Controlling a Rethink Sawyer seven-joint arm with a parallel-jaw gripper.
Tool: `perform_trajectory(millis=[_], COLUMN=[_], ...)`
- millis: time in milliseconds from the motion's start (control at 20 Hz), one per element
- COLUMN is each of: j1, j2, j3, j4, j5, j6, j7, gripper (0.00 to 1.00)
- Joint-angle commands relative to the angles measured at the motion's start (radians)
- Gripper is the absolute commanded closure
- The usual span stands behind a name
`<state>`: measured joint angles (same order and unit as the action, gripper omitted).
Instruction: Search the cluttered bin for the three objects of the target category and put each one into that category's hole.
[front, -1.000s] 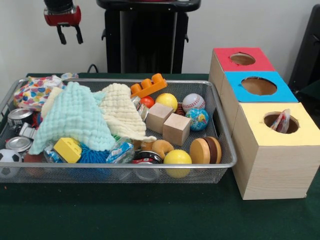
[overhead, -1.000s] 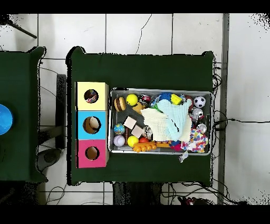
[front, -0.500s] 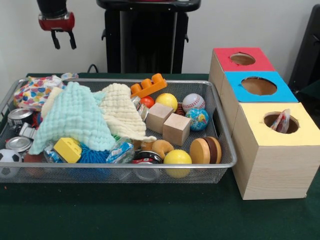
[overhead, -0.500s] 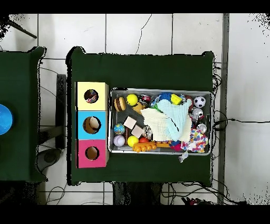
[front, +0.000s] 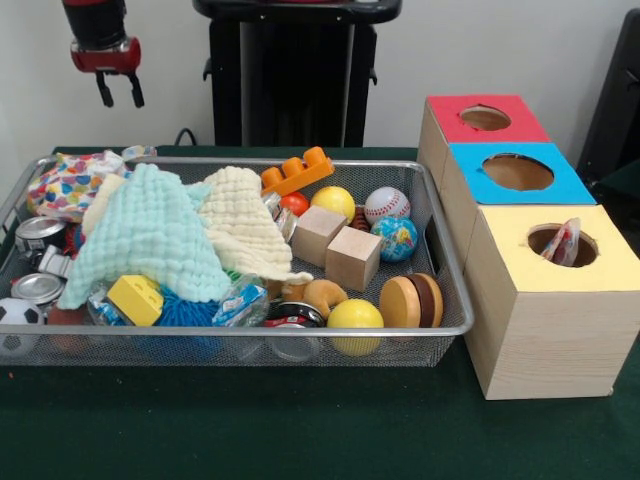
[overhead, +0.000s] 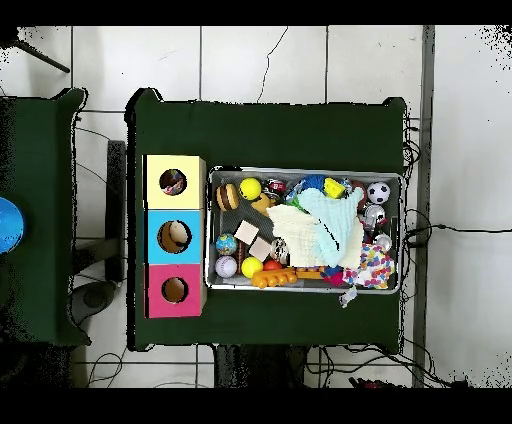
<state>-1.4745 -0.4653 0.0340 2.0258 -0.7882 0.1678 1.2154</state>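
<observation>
The gripper (front: 117, 90) is seen high at the upper left of the front view, behind the far left corner of the wire bin (front: 440, 262). Its two black fingers hang down fully open, and nothing is held.

A colourful dotted cloth (front: 68, 183) lies in that corner of the bin. A mint green cloth (front: 150, 235) and a cream cloth (front: 240, 220) are spread over the middle. Two wooden cubes (front: 338, 246) are placed just beside the cream cloth. A baseball (front: 386, 204), a globe ball (front: 395, 238) and a yellow ball (front: 333, 201) are near them. An orange brick (front: 297, 171) rests at the far wall.

Three boxes stand beside the bin on the green tabletop (front: 300, 430): red (front: 485, 120), blue (front: 518, 172) and yellow (front: 560, 250). A small packet (front: 566, 241) is seen in the yellow box's hole.
</observation>
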Motion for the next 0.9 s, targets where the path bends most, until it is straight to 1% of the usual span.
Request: perform_trajectory(millis=[50,200,300,400,500,700,900], j1=[0.02,0.013,0.029,0.004,-0.047,-0.127,-0.176], j2=[0.097,0.136,0.141,0.15,0.149,0.15,0.145], j3=[0.003,-0.012,-0.045,-0.035,0.008,0.064,0.101], j4=[-0.185,-0.207,-0.226,-0.253,-0.273,-0.302,-0.321], j5=[-0.022,-0.02,-0.016,-0.014,-0.018,-0.026,-0.033], j6=[-0.066,-0.097,-0.123,-0.12,-0.087,-0.038,-0.005], j7=[0.133,0.151,0.175,0.16,0.108,0.038,-0.005], gripper=[0.0,0.0,0.0,0.0,0.0,0.0,0.0])
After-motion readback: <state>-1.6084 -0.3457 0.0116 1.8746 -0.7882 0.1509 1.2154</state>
